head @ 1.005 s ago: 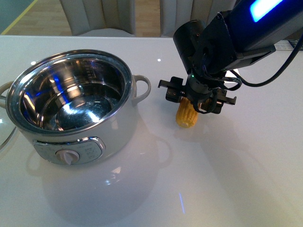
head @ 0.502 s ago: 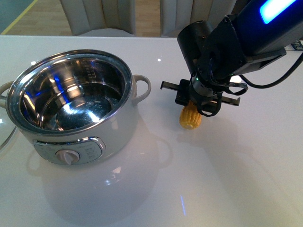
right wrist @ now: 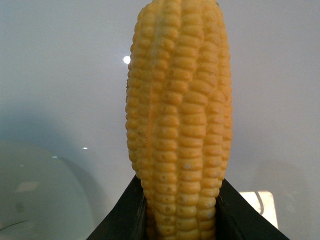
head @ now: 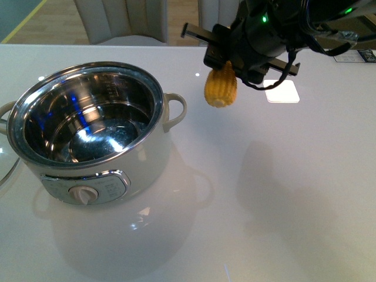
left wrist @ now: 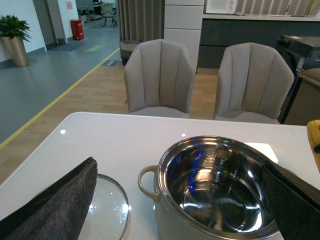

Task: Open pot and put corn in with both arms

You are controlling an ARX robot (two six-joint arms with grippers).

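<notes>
The right hand (head: 230, 63), closed on the corn (head: 221, 88), had been lifted off the tabletop (head: 282, 194) towards the open pot (head: 150, 155); release inside was judged outstanding.

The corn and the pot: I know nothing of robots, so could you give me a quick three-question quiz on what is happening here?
1. True or false: the corn lies inside the pot.
2. What holds the corn? A the right gripper; B a person's hand; C nothing, it lies on the table.
3. Fill in: the glass lid lies on the table ___ the pot.

Key: 1 false, it hangs in the air to one side of the pot. 2 A. 3 beside.
</notes>
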